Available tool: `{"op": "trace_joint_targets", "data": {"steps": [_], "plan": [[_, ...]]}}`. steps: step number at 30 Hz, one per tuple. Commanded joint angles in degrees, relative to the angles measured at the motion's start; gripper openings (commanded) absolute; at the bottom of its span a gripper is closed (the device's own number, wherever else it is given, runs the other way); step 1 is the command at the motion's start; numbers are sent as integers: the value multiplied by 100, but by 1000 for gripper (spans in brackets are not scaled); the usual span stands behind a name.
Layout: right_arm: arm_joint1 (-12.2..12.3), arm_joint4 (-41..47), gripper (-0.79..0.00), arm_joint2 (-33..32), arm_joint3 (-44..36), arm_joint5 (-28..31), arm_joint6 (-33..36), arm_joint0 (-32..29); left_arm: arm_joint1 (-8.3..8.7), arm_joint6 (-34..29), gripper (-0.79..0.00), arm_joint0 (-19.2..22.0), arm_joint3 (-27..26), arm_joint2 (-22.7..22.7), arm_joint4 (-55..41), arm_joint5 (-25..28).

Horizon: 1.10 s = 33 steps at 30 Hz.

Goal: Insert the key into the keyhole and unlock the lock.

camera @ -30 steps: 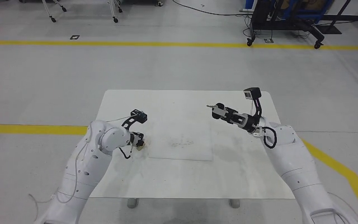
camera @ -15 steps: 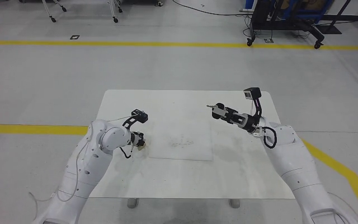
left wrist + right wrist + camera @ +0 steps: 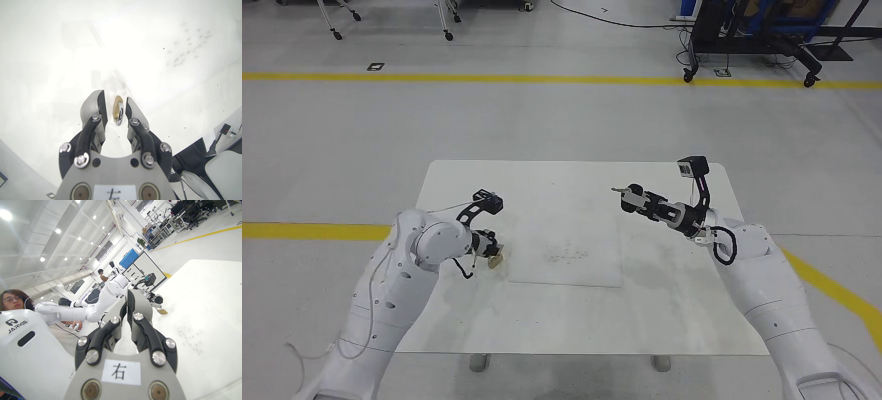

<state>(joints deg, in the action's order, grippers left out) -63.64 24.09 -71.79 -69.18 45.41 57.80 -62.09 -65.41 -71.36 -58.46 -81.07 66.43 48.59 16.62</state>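
Left gripper (image 3: 115, 98) open, fingers apart, lock (image 3: 117, 110) sitting in the gap. One pad is just beside the shackle; can't tell if it touches. Left arm bent at the elbow, wrist low over the table (image 3: 672, 310) at about 8 o'clock, gripper aimed toward 4 o'clock. Lock is brass, seen edge-on in the left wrist view, long axis running along the fingers, shackle end toward the wrist, body end away, right at the edge of the white mat (image 3: 562, 215). Right gripper (image 3: 127, 295) has its fingers pressed together, clamped on the key (image 3: 616, 188), a thin sliver poking out of the tips. Right arm reaches in from 4 o'clock, gripper held above the table near 2 o'clock. Key's long axis points toward 10 o'clock, well apart from the lock.
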Motion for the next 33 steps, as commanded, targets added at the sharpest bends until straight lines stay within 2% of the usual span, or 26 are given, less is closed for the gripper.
{"op": "trace_joint_targets", "data": {"steps": [1, 6, 11, 20, 21, 22, 23, 33], "plan": [[0, 0, -785, 0, 0, 0, 0, 0, 37, -107, -508, -77, -92, 83, -61, 90], [0, 0, -785, 0, 0, 0, 0, 0, 90, -216, -493, -167, -176, 141, -118, 240], [0, 0, -785, 0, 0, 0, 0, 0, 84, -98, -570, -113, -50, -7, -35, 203], [0, 0, -785, 0, 0, 0, 0, 0, 62, -135, -582, 70, 256, -288, -88, 274], [0, 0, -785, 0, 0, 0, 0, 0, 60, -143, -600, 94, 275, -316, -93, 272], [0, 0, -785, 0, 0, 0, 0, 0, 58, -147, -656, 116, 290, -340, -87, 267], [0, 0, -785, 0, 0, 0, 0, 0, 57, -144, -785, 134, 304, -359, -88, 260], [0, 0, -785, 0, 0, 0, 0, 0, 72, -388, -785, 265, 399, -513, 314, -183]]}}
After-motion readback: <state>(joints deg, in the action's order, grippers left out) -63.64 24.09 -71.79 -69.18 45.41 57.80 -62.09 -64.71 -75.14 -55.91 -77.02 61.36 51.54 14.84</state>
